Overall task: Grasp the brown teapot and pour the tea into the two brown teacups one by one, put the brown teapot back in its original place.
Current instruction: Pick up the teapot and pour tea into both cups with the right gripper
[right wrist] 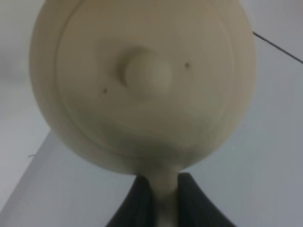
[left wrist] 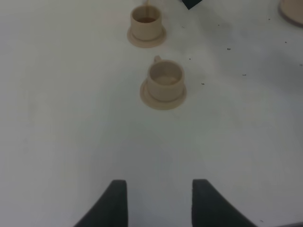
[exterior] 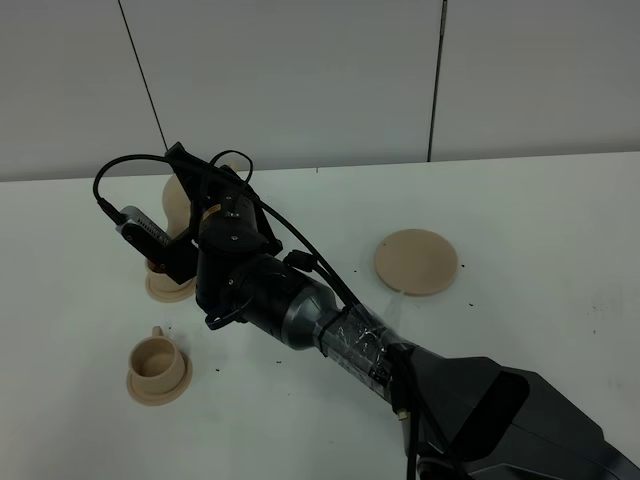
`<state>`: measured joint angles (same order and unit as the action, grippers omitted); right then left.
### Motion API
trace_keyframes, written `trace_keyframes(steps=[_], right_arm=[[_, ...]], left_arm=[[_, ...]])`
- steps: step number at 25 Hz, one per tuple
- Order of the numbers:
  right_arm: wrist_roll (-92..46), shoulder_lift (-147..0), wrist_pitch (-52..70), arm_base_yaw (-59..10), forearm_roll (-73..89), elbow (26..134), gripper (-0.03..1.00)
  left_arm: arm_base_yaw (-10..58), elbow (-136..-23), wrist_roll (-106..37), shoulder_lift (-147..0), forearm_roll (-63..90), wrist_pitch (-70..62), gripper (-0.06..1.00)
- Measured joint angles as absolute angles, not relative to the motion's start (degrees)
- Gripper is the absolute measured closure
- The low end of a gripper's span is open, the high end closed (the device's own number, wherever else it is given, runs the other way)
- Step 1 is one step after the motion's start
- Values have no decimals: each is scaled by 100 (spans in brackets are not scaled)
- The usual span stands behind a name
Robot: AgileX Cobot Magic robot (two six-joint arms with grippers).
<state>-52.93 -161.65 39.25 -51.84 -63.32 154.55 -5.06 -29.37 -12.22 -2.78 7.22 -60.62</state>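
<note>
1 arm is working: the right gripper [right wrist: 163,191] reaches across to the left side, jaws clamped on the loop handle of the brown teapot [exterior: 177,198]. The pot is off the table and tipped, lid facing the wrist camera, handle-to-spout axis running straight away from the jaws. Its spout is hidden, judged aimed down at the far teacup [left wrist: 147,22] below. The wide saucer [exterior: 416,262], the pot's home, is bare and well apart to the right. The near teacup [exterior: 157,360] sits just in front of the far 1 and looks dry; likely the next target, a short shift toward the robot. The left gripper [left wrist: 158,205] has jaws apart, empty, idle.
</note>
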Motion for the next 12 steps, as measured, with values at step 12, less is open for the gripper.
trace_keyframes(steps=[12], right_arm=[[-5306, -16165, 3925, -5184, -6333, 15455, 87]], left_arm=[[-506, -2937, -1222, -278, 722, -6062, 55]])
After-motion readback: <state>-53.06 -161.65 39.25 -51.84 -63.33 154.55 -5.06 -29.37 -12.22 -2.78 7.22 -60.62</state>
